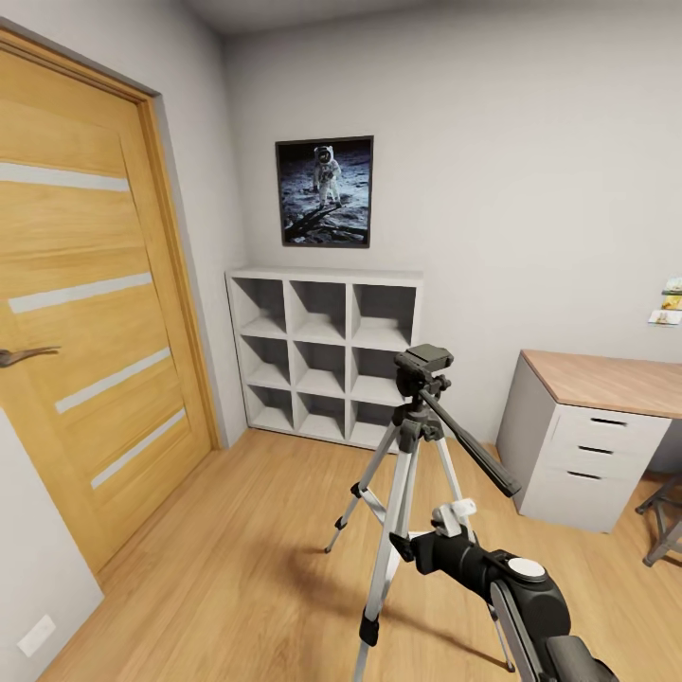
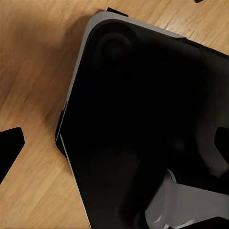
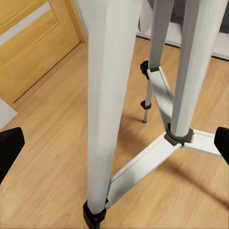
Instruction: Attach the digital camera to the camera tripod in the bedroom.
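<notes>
Tripod (image 1: 417, 445) head stands bare with no camera mounted, right claw (image 3: 114, 143) spread empty near its legs, left claw's state unclear.

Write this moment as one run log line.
camera tripod: standing on floor | right gripper: open, near legs | tripod head: bare

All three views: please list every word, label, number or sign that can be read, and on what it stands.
No readable text.
Poster: an astronaut picture, no words visible.
Small cards on the right wall: too small to read.
Tripod, door, shelf, desk: no markings visible.
</notes>
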Motion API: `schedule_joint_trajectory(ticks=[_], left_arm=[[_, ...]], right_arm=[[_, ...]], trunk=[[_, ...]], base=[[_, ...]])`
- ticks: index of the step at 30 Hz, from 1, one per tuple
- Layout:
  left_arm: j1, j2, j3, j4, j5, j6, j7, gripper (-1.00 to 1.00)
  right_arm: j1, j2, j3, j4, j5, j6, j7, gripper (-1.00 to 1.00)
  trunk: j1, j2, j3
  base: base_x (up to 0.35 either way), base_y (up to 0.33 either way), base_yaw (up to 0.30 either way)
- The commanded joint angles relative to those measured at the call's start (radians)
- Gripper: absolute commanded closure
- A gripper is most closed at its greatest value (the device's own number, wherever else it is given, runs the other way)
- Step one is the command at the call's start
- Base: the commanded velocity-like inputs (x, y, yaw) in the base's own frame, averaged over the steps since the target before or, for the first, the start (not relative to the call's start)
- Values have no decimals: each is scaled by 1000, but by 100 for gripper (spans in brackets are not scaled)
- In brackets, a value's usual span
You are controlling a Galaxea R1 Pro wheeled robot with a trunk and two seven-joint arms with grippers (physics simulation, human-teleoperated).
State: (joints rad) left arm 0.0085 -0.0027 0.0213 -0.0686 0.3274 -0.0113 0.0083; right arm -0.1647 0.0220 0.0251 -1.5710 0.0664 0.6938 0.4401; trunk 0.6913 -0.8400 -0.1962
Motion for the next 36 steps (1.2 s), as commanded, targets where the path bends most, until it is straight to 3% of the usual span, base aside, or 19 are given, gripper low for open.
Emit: schedule_joint_trajectory(ticks=[1, 10, 14, 18, 19, 22, 36], left_arm=[[1, 0, 2, -2, 4, -1, 1, -100], [0, -1, 1, -2, 4, -2, 1, -100], [1, -1, 0, -2, 4, -2, 1, -100], [0, -2, 0, -3, 4, -2, 1, -100], [1, -2, 0, -3, 4, -2, 1, -100], [1, -2, 0, -3, 4, -2, 1, -100], [1, -2, 0, -4, 4, -2, 0, -100]], right_arm=[[-1, 1, -1, -1, 7, 3, 6, -100], [0, 3, -2, 1, 6, 0, 11, -100], [0, 16, -3, 4, 6, -7, 11, -100], [0, 42, -5, 19, 7, -60, 4, -100], [1, 56, -6, 26, 6, -106, 2, -100], [1, 62, -6, 29, 5, -136, 1, -100], [1, 68, -5, 31, 5, -159, 0, -100]], trunk=[[0, -1, -1], [0, -1, -1], [0, -1, -1], [0, -1, -1], [0, -1, -1], [0, -1, -1], [0, -1, -1]], base=[[0, 0, 0], [0, 0, 0], [0, 0, 0], [0, 0, 0], [0, 0, 0], [0, 0, 0], [17, 0, 0]])
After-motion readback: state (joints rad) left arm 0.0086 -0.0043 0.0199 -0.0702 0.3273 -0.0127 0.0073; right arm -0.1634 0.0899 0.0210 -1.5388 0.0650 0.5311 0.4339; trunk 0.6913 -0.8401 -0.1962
